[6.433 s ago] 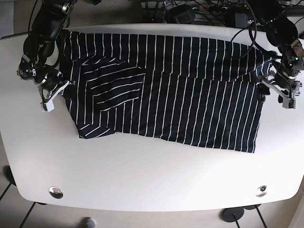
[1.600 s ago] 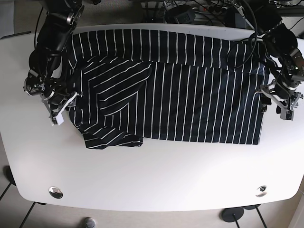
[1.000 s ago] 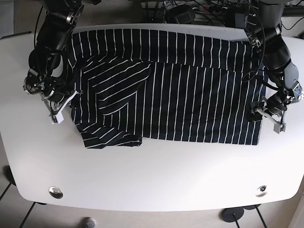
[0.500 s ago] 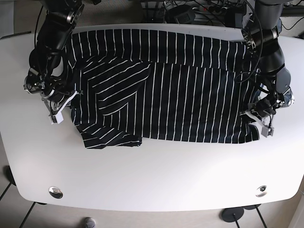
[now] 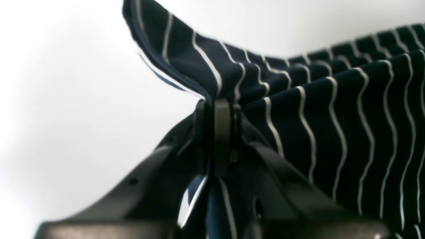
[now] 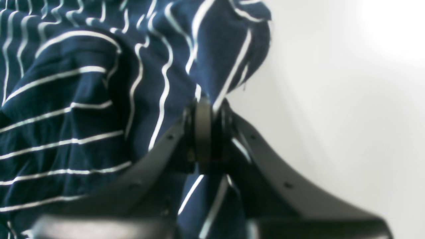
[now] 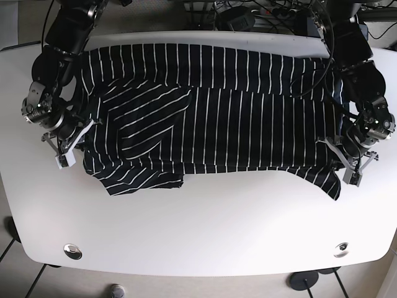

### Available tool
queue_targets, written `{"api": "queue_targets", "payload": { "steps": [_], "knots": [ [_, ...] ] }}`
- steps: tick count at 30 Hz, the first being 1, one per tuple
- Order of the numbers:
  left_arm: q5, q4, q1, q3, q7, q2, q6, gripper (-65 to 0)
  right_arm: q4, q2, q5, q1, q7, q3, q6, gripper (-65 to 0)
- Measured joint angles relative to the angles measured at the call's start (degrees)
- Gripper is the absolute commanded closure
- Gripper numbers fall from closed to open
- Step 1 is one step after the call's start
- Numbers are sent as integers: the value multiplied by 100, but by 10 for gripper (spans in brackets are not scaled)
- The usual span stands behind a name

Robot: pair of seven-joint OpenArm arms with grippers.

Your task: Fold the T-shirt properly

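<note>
**Both grippers pinch the shirt's edges**

The striped T-shirt point(image 7: 211, 118) lies spread across the white table point(image 7: 205, 230). The left gripper point(image 5: 217, 109) is clamped on its hem corner; the right gripper point(image 6: 206, 106) is clamped on the opposite edge.

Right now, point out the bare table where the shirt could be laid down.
Free: the wide white table strip in front of the T-shirt hem, between the two tools. Crowded: the back edge, with cables, and both ends, where the left tool and right tool clamp fabric.
</note>
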Motion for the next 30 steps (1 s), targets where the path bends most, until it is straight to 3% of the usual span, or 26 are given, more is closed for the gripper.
{"api": "queue_targets", "payload": {
  "steps": [7,9,13,18,20,23,27,30],
  "knots": [
    [31,-723,-1923,330,286,-59,-9,0,-490,275,20,1683,-323,-50,20,-17],
    [-15,-1255,-2643,562,273,-131,-37,0,-1117,549,9,2531,-428,-356,13,-17],
    [50,-2691,-4138,1156,-332,-289,-11,0,-2291,879,-4,4022,22,-1078,15,-17],
    [24,-4050,-5788,1932,-1093,-437,-11,0,-3738,920,-4,5794,629,-1816,31,-17],
    [-37,-4315,-6002,2205,-1320,-461,46,0,-3991,944,-79,6345,632,-2166,11,-17],
    [13,-4380,-5853,2208,-1180,-402,-15,0,-3941,949,61,6485,804,-2186,17,-17],
    [7,-4395,-5847,2153,-1097,-479,-42,0,-3753,1078,17,6260,168,-2192,61,-17],
    [-22,-4170,-5869,1775,-905,-570,-42,0,-3101,1224,28,6321,111,-2114,46,-17]
  ]
}}
